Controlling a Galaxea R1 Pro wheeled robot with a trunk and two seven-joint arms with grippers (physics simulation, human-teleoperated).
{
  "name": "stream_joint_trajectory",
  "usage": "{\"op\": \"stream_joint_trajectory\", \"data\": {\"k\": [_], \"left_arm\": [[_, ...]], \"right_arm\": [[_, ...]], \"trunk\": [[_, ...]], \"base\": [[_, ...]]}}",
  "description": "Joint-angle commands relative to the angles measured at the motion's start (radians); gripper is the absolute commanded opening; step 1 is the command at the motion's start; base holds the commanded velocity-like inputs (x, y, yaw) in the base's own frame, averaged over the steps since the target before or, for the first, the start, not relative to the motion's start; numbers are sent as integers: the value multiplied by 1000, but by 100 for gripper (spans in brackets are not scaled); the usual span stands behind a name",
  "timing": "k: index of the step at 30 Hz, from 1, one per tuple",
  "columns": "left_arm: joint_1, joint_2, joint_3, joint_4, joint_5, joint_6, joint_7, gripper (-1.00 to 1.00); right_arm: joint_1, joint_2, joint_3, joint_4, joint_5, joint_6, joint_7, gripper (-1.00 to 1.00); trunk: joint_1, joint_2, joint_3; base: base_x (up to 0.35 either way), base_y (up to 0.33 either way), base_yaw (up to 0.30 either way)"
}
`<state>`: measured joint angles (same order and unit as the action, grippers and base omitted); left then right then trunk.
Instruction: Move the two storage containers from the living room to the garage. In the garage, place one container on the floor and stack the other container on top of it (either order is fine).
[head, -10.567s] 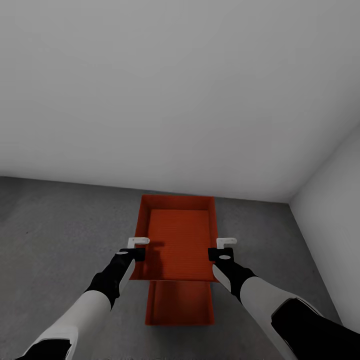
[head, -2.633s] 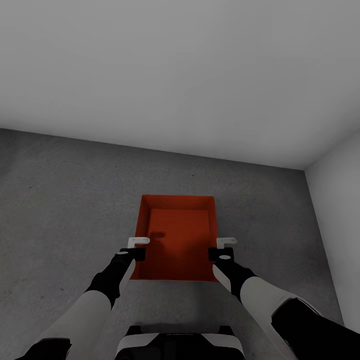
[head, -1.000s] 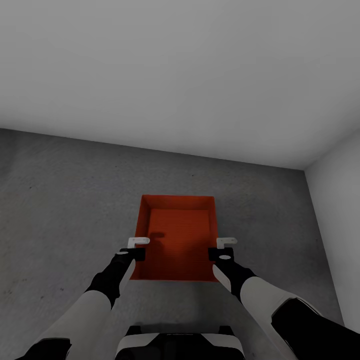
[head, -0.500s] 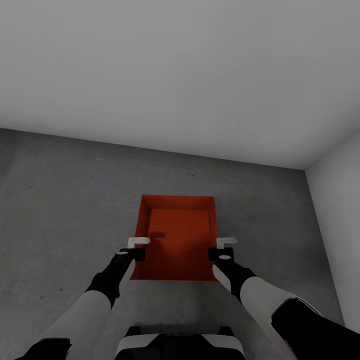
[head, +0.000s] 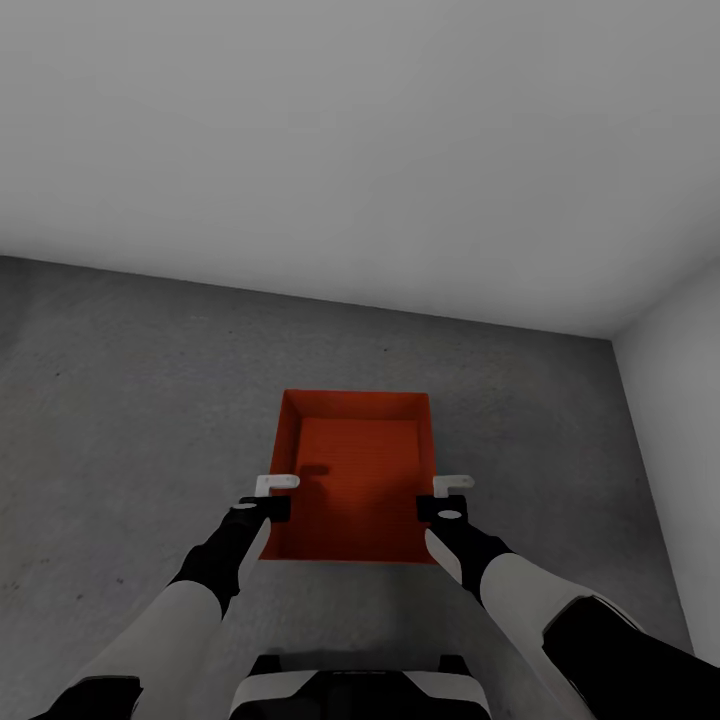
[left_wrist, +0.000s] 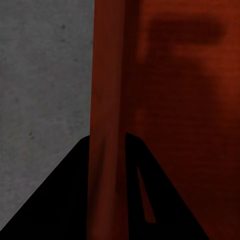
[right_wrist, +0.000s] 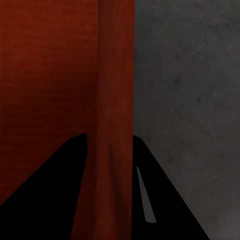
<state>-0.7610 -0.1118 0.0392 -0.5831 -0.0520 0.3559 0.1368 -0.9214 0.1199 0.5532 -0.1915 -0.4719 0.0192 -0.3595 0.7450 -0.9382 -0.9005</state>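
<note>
One orange-red storage container (head: 358, 470) hangs level over the dark grey concrete floor (head: 130, 400) of the garage, open side up and empty. My left gripper (head: 268, 497) is shut on its left wall, and my right gripper (head: 447, 497) is shut on its right wall. In the left wrist view the thin orange wall (left_wrist: 107, 100) runs between the black fingers (left_wrist: 60, 205). The right wrist view shows the other wall (right_wrist: 116, 100) pinched the same way. The other container is hidden or out of view.
A plain grey-white wall (head: 360, 150) stands ahead, meeting a side wall (head: 680, 420) in a corner at the right. Bare concrete stretches to the left. My base (head: 355, 690) shows at the bottom edge.
Since 10.6 s ago the view has pulled back from the wall, and the second container seen under the held one has gone from sight. Over the last second nothing visibly moved.
</note>
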Motion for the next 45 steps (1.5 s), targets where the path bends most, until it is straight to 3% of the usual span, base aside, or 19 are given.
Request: {"op": "stream_joint_trajectory", "data": {"k": [1,11,18,24,31,45], "left_arm": [[0,-39,16,0,-3,6,-2,-100],[0,-39,16,0,-3,6,-2,-100],[0,-39,16,0,-3,6,-2,-100],[0,-39,16,0,-3,6,-2,-100],[0,-39,16,0,-3,6,-2,-100],[0,-39,16,0,-3,6,-2,-100]], "right_arm": [[-1,6,-18,-3,16,-15,-1,-100],[-1,6,-18,-3,16,-15,-1,-100],[-1,6,-18,-3,16,-15,-1,-100],[-1,6,-18,-3,16,-15,-1,-100],[-1,6,-18,-3,16,-15,-1,-100],[-1,6,-18,-3,16,-15,-1,-100]], "trunk": [[4,-8,-4],[42,-78,-35],[42,-78,-35],[65,-120,-54],[65,-120,-54],[115,-211,-95]], "base": [[0,0,0],[0,0,0],[0,0,0],[0,0,0],[0,0,0],[0,0,0]]}}
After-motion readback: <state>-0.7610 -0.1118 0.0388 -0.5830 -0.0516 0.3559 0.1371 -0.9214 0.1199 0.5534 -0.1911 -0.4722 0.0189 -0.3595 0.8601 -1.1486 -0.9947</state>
